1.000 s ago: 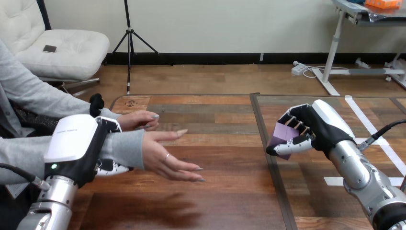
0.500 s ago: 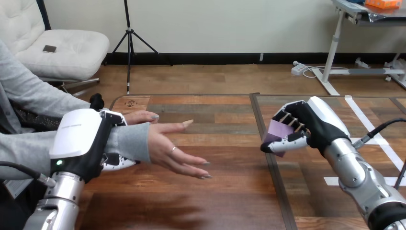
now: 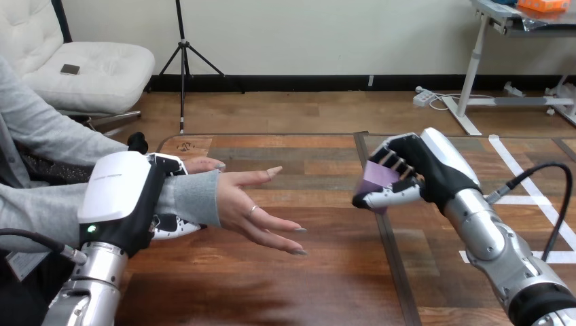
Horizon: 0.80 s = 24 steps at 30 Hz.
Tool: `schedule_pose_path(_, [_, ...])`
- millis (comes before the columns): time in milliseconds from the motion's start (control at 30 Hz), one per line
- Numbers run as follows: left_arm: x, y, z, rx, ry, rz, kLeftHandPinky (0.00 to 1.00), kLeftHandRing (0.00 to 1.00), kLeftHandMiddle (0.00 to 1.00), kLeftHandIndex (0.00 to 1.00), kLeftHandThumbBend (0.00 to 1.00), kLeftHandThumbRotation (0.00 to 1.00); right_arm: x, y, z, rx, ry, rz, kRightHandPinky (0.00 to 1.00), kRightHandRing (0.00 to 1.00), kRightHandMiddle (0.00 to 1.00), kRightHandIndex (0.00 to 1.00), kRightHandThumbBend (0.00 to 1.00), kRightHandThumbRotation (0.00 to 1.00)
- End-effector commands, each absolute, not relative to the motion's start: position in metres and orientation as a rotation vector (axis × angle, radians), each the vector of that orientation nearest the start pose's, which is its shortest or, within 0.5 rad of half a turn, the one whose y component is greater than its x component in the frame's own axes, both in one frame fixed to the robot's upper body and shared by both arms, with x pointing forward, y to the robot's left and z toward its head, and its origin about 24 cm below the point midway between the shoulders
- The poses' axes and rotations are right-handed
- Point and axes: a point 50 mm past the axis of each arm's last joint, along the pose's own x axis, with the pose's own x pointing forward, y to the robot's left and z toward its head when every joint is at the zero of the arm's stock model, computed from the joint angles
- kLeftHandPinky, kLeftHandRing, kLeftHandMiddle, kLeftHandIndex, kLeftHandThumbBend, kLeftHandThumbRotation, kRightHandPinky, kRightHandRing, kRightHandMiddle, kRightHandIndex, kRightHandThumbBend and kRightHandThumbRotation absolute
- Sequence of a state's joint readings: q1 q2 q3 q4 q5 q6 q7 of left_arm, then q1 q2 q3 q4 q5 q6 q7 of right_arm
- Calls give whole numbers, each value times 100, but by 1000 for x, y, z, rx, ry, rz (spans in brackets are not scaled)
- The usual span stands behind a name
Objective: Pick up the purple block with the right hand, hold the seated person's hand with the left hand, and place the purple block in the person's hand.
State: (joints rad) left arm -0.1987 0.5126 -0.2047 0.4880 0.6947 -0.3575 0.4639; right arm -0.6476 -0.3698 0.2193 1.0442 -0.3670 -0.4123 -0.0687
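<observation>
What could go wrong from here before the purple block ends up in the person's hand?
The purple block sits pinched in the right robot hand, well apart from the person's hand; released early, it would likely fall on the wooden table. The person's fingers slope downward, so the block might slide off. The left robot hand is curled round the person's wrist; a tug could shift the palm.

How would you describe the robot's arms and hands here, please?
The left forearm and right forearm are silver, segmented tubes. The left hand is black with a rounded white shell on its back and a small green light. The right hand is black with a white shell and black-and-white fingers.
</observation>
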Motion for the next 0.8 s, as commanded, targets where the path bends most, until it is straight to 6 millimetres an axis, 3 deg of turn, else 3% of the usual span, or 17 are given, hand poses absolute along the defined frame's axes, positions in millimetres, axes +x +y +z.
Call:
schedule_pose_path(0, [295, 205, 75, 1057, -458, 97, 17, 22, 29, 30, 71, 0, 361, -177, 68, -779, -146, 218, 31, 35, 41, 46, 74, 0])
schedule_pose_path(767, [297, 194, 75, 1012, -470, 97, 17, 23, 30, 32, 71, 0, 362, -147, 72, -743, -200, 291, 32, 35, 41, 46, 72, 0])
